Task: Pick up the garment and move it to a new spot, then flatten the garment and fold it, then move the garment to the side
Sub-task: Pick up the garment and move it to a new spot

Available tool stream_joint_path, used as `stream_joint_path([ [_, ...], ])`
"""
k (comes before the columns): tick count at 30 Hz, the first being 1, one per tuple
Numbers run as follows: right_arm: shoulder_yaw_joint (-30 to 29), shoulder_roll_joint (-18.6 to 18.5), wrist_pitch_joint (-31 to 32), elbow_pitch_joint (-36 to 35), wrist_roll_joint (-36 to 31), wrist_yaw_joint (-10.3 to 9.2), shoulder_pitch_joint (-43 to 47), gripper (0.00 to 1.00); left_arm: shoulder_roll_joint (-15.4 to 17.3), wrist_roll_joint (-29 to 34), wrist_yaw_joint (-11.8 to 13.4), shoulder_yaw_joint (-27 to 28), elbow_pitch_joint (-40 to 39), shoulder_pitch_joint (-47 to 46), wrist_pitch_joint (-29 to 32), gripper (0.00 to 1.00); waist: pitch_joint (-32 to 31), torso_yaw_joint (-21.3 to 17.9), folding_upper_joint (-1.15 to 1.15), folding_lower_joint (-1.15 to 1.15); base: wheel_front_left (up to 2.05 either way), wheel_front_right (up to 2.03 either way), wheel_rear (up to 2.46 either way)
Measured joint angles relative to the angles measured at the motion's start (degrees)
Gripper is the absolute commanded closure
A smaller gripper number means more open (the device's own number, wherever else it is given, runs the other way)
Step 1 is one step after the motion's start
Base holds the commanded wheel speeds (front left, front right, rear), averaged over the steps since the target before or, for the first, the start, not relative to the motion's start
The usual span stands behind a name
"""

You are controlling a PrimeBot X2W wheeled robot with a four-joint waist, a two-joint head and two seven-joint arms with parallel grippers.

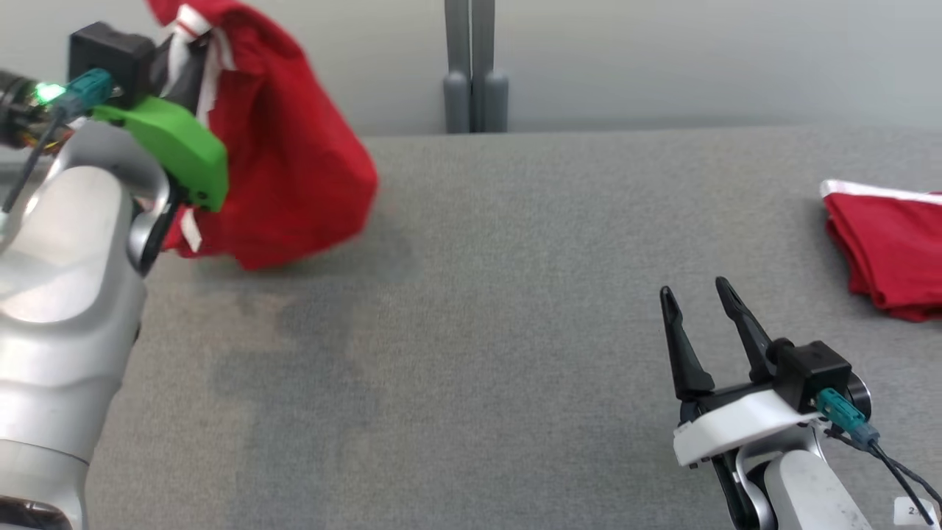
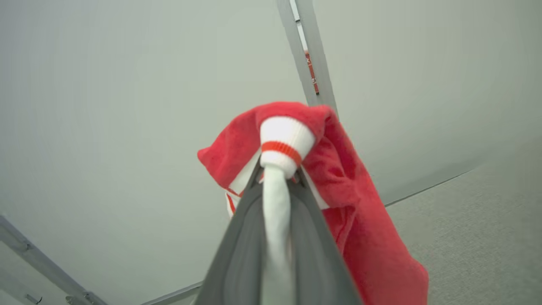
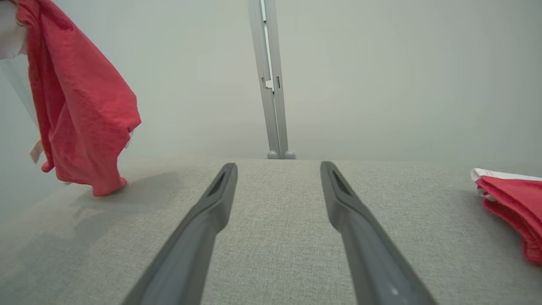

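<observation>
Head view: grey cloth table [image 1: 515, 331], pale wall [image 1: 699, 59] behind; left hand [image 2: 277, 173] clamps red garment [image 1: 294, 162]; right hand [image 1: 695, 291] gapes empty.

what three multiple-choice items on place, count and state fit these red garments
1. Where is the folded red garment with white trim on the grey fabric table? A far right edge B centre C near left corner
2. How many red garments are there? A one B two C three
3. The right pincer is: A open, empty B shut on cloth C shut, empty
A, it lies at the right edge; B, a hanging red garment is clamped in the left pincer, another lies folded; A, its fingers stand apart over bare table.
</observation>
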Motion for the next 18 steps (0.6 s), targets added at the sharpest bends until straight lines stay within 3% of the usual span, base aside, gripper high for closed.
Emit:
stream_joint_path([
  [4, -1.0, 0.0, 0.0, -0.4, 0.4, 0.0, 1.8, 0.0, -0.9, -3.3, 0.0, -3.0, -7.9, 0.1, 2.2, 1.0, -3.4, -1.8, 0.0, 0.0, 0.0, 0.0, 0.0],
  [9, -1.9, 0.0, 0.0, -0.7, 0.5, 0.0, 2.7, 0.0, -5.1, -7.2, 0.1, -3.7, -16.0, 2.4, 4.7, 1.0, -5.6, -5.1, 0.0, 0.0, 0.0, 0.0, 0.0],
  [15, -2.6, 0.0, 0.0, -1.1, 0.5, 0.0, 2.8, 0.0, -12.0, -11.2, 2.8, -4.9, -24.6, 6.0, 7.9, 1.0, -6.4, -9.2, 0.0, 0.0, 0.0, 0.0, 0.0],
  [18, -2.5, 0.0, 0.0, -1.1, 0.5, 0.0, 2.7, 0.0, -13.7, -12.3, 4.4, -5.4, -25.7, 7.5, 8.8, 1.0, -6.2, -10.8, 0.0, 0.0, 0.0, 0.0, 0.0],
])
